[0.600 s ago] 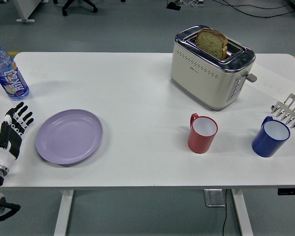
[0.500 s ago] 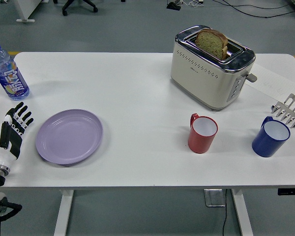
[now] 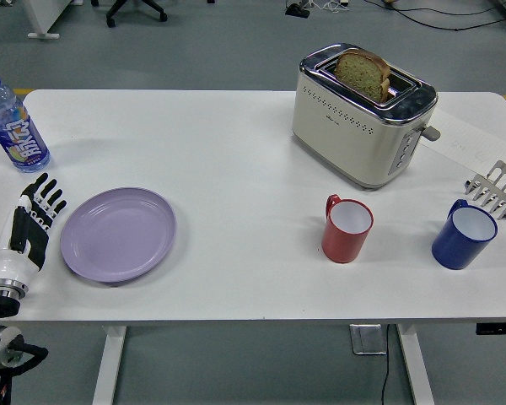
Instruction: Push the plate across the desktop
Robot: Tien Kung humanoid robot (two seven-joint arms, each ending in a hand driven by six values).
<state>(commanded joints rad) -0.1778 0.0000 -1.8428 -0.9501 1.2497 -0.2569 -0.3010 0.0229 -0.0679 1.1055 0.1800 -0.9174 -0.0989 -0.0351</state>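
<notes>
1. The purple plate (image 3: 118, 234) lies flat on the white desk (image 3: 236, 160) toward its left side, near the front edge, empty.
2. The left hand (image 3: 32, 224) rests just beside the plate's left rim, fingers straight, spread a little and holding nothing; whether it touches the rim I cannot tell. The right hand is out of view.
3. The step in hand looks like the start of the push: bringing the fingers against the left rim so the plate can slide to the right.
4. To do it well, contact should likely be low on the rim, with the fingers side by side as a flat paddle, so the plate slides and does not tip or ride up over the fingertips.
5. The push should aim through the plate's middle; an off-centre push would probably spin it or send it toward the front edge.
6. The path to the right is open for a good stretch. The red mug (image 3: 346, 229) stands well apart in that direction, with the blue mug (image 3: 464, 235) and the toaster (image 3: 363, 114) beyond, so the slide should stop short of the red mug.
7. The bottle (image 3: 13, 123) stands behind the hand, so the arm's sweep needs to keep clear of it.
</notes>
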